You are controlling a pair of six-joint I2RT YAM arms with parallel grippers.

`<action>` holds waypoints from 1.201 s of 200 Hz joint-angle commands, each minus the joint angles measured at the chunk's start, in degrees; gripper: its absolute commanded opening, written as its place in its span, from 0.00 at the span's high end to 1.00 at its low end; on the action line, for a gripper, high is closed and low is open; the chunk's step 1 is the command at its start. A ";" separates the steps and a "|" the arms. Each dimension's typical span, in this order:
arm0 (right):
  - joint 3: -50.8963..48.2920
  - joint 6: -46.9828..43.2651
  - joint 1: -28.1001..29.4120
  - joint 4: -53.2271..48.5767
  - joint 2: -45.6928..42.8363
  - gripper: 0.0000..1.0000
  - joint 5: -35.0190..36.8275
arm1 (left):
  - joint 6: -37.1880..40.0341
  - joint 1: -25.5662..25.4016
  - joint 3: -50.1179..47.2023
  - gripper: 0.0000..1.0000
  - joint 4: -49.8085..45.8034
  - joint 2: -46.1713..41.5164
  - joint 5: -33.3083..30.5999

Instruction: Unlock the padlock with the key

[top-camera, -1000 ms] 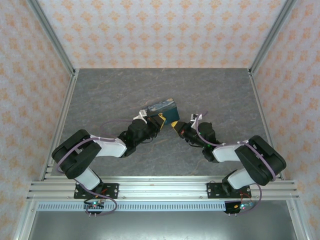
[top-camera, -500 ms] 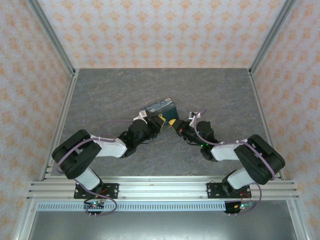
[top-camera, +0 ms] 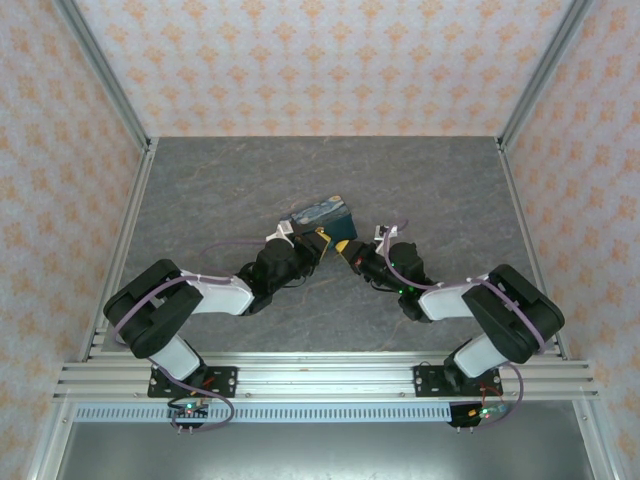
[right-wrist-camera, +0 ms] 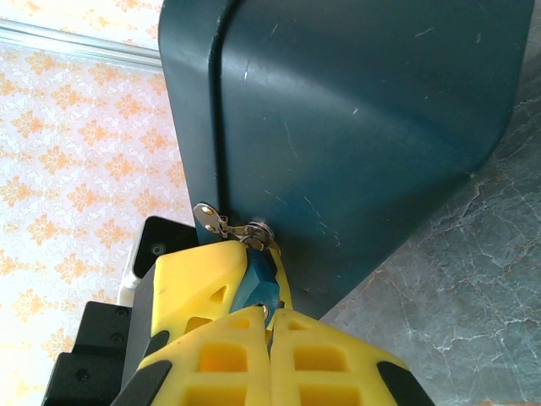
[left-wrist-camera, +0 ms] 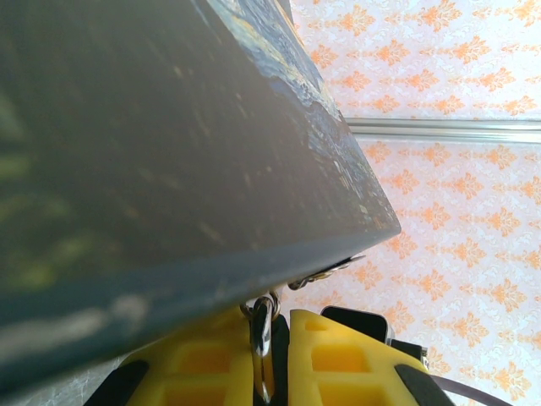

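Since a second ago the right arm has crept left and forward, bringing the right claw (top-camera: 347,250) closer to the padlock (top-camera: 322,212). The left arm and the padlock sit where they were.

From above, a dark box is over the middle of the table (top-camera: 200,200), just ahead of the left claw (top-camera: 320,240). The box's dark blue face with pale swirls points up and away from the arms. The two claws meet at the box's near edge, left claw on the left and right claw on the right, their yellow pads almost touching.

In the left wrist view the box fills the upper left, tilted, its printed face running along the top edge. Below it the left claw is clenched. Its yellow fingers (left-wrist-camera: 203,364) stand nearly together, holding the small padlock at the metal clasp on the box's lower edge. This is how the claw grips the padlock.

In the right wrist view the right claw is clenched on the key (right-wrist-camera: 252,292). The padlock's teal body is squeezed between the left claw's yellow fingers (right-wrist-camera: 338,359), and the key sits at the padlock, by the box's dark, plain side. A small metal tab (right-wrist-camera: 207,216) lies against that side just above the padlock. Grey table shows below and to the right of the box. Whether the box rests on the table or is held just clear of it I cannot tell.
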 commanded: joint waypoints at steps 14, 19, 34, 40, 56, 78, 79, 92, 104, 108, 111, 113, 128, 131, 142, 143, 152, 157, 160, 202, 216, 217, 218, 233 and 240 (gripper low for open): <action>1.49 0.09 0.36 3.70 0.33 1.00 0.89 | 0.20 -0.58 1.58 1.00 0.66 -2.34 -1.53; 1.58 0.07 0.40 3.67 0.26 1.00 0.91 | 0.27 -0.58 1.58 1.00 0.65 -2.34 -1.59; 1.75 0.07 0.42 3.48 0.25 1.00 0.90 | 0.31 -0.65 1.49 1.00 0.30 -2.34 -1.64; 1.77 0.03 0.35 3.49 0.29 1.00 0.90 | 0.35 -0.67 1.49 1.00 0.38 -2.38 -1.68; 1.94 0.07 0.35 3.32 0.18 1.00 0.86 | 0.53 -0.67 1.57 1.00 0.10 -2.34 -1.66; 2.04 0.06 0.38 2.97 0.14 1.00 0.70 | 0.88 -0.69 1.58 1.00 -0.37 -2.54 -1.95; 2.08 0.11 0.41 2.96 0.15 1.00 0.70 | 0.84 -0.72 1.58 1.00 -0.39 -2.57 -1.95; 2.30 0.16 0.41 2.94 0.15 1.00 0.36 | 0.97 -0.68 1.74 1.00 -0.63 -2.43 -2.09; 2.57 0.28 0.44 2.73 0.06 1.00 0.01 | 0.97 -0.83 1.83 1.00 -0.75 -2.43 -2.32; 2.67 0.26 0.44 2.64 -0.02 1.00 0.05 | 0.93 -0.80 1.92 1.00 -0.82 -2.35 -2.34; 2.66 0.24 0.44 2.60 -0.07 1.00 0.03 | 0.97 -0.80 2.10 1.00 -1.01 -2.36 -2.38; 2.76 0.25 0.44 2.57 -0.10 1.00 0.07 | 0.97 -0.92 2.13 1.00 -1.06 -2.35 -2.43; 2.91 0.25 0.54 2.33 0.07 1.00 0.07 | 1.01 -1.03 2.37 1.00 -1.29 -2.27 -2.61; 2.98 0.20 0.57 2.26 0.07 1.00 0.06 | 1.05 -1.01 2.44 1.00 -1.25 -2.30 -2.62; 3.04 0.08 0.66 1.98 0.14 1.00 0.07 | 1.06 -1.02 2.55 1.00 -1.26 -2.23 -2.63; 3.07 0.07 0.68 1.93 0.15 1.00 0.08 | 1.06 -1.02 2.55 1.00 -1.28 -2.20 -2.59; 3.04 -0.01 0.77 1.93 0.19 1.00 0.17 | 0.97 -1.02 2.59 1.00 -1.19 -2.25 -2.69; 3.04 -0.01 0.79 1.97 0.26 1.00 0.16 | 0.96 -1.02 2.57 1.00 -1.20 -2.34 -2.70; 2.94 -0.01 0.79 1.97 0.35 1.00 0.11 | 0.93 -1.02 2.55 1.00 -1.25 -2.34 -2.78; 1.24 0.07 0.85 2.33 0.16 1.00 0.64 | 0.78 -1.08 2.77 1.00 -2.78 -3.50 -3.34; 0.57 0.20 0.88 2.33 -0.06 1.00 0.85 | 1.12 -1.02 2.90 1.00 -3.68 -4.03 -3.58; 0.51 0.23 0.88 2.33 -0.08 1.00 0.82 | 1.14 -1.02 2.90 1.00 -3.67 -4.06 -3.60; 0.48 0.24 0.88 2.33 -0.14 1.00 0.81 | 1.14 -1.06 2.90 1.00 -3.75 -4.13 -3.65; -0.20 0.25 0.97 2.33 -0.53 1.00 0.76 | 1.27 -1.04 2.90 1.00 -4.35 -4.52 -3.84; -0.62 0.25 0.97 2.25 -0.84 1.00 0.75 | 1.32 -1.13 2.90 1.00 -4.47 -4.54 -3.75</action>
